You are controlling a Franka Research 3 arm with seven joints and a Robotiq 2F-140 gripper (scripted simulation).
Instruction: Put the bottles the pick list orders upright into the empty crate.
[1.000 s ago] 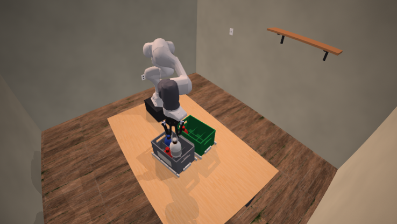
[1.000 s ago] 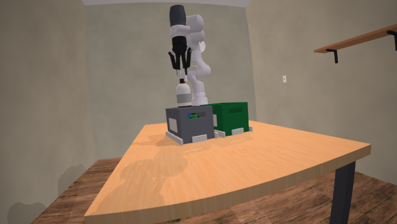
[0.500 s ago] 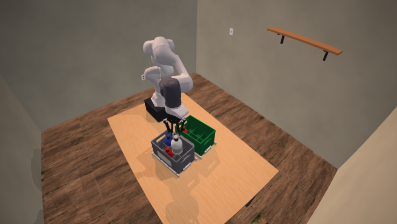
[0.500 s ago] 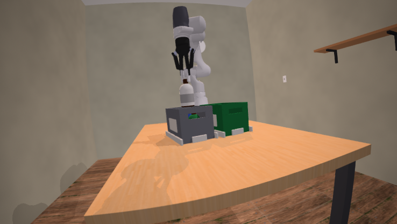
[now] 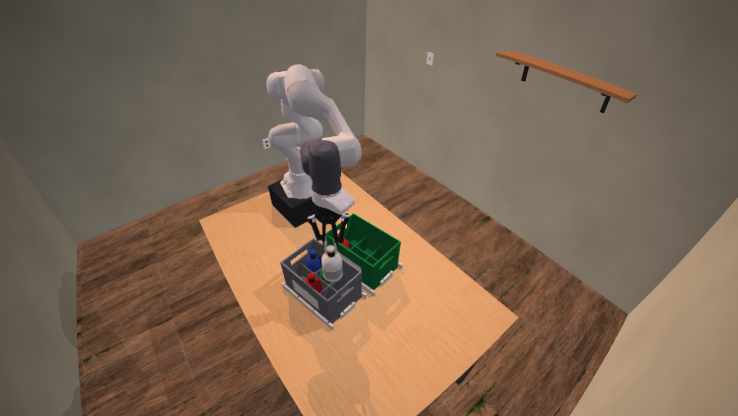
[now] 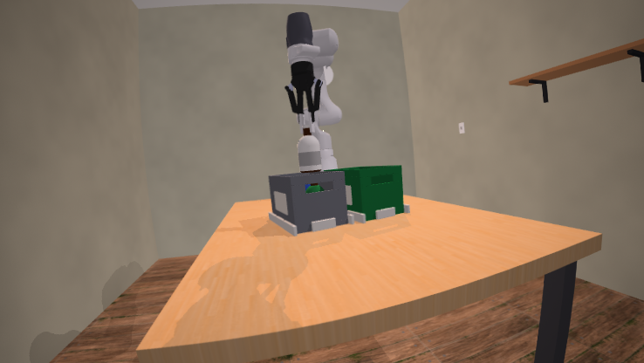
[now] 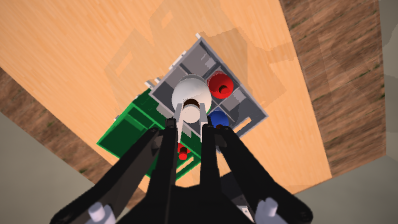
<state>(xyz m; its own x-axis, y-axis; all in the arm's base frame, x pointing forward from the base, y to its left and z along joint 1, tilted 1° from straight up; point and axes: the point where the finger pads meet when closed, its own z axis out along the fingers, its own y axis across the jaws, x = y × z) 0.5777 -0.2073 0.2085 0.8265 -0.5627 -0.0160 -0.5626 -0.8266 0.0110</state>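
The gray crate (image 5: 347, 302) (image 6: 319, 208) (image 7: 258, 109) stands left on the table (image 5: 439, 320) (image 6: 383, 270) (image 7: 135, 25), holding blue, red and green bottles. Above it the fingers (image 5: 329, 244) (image 6: 306, 119) grip the white bottle (image 5: 332, 266) (image 6: 309, 151) (image 7: 189, 90) by its neck; it looks rigid, smooth, perhaps slippery, likely to swing if hurried, so the neck suits. At right, the green crate (image 5: 383, 268) (image 6: 383, 198) (image 7: 111, 145) shows one red bottle (image 5: 345, 243) (image 7: 183, 152); its deeper cells are hard to make out. The pick list cannot be seen.

You cannot read any text, number, brand or sign here. On the gray crate (image 5: 347, 303) (image 6: 315, 208) (image 7: 259, 106), you see only a pale panel (image 5: 305, 294) (image 6: 280, 203), without readable writing.
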